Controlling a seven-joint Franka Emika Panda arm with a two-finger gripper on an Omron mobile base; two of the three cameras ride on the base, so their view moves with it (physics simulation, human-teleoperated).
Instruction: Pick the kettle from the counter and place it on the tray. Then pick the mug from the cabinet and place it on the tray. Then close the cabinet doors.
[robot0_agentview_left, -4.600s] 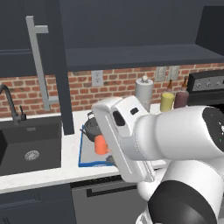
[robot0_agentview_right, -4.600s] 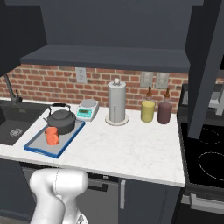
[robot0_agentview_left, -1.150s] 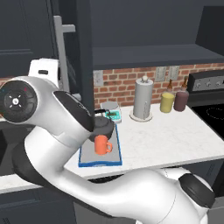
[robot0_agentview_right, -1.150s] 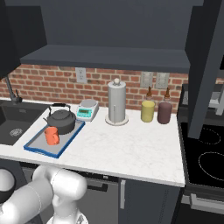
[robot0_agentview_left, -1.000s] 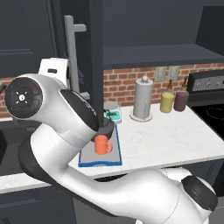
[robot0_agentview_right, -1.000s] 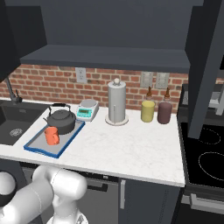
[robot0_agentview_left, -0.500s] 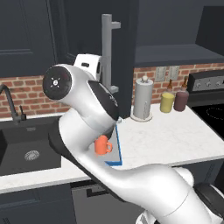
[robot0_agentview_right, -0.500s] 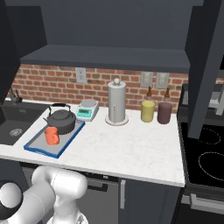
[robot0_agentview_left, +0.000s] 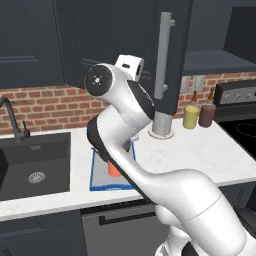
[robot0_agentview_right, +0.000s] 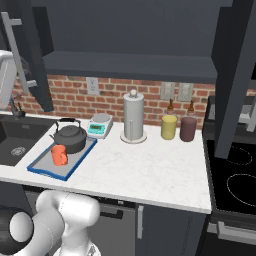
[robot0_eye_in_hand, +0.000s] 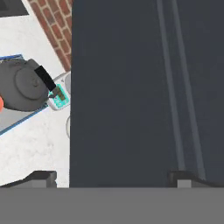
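The squat dark kettle and the small orange mug both stand on the blue-rimmed tray on the white counter. My gripper is open, fingertips wide apart, facing the flat panel of the left cabinet door, with nothing between them. That door, with its grey bar handle, stands partly swung. The arm rises in front of it. The right cabinet door hangs open. From the hand I look down on the kettle.
Behind the tray are a small digital scale, a silver paper-towel cylinder, a yellow jar and a dark red jar. A black sink lies to the left, a stove top to the right.
The left cabinet door has swung rightward across the left base view, its handle sliding from far left towards the middle. My arm has swung along with it. Kettle, mug and tray stayed put.
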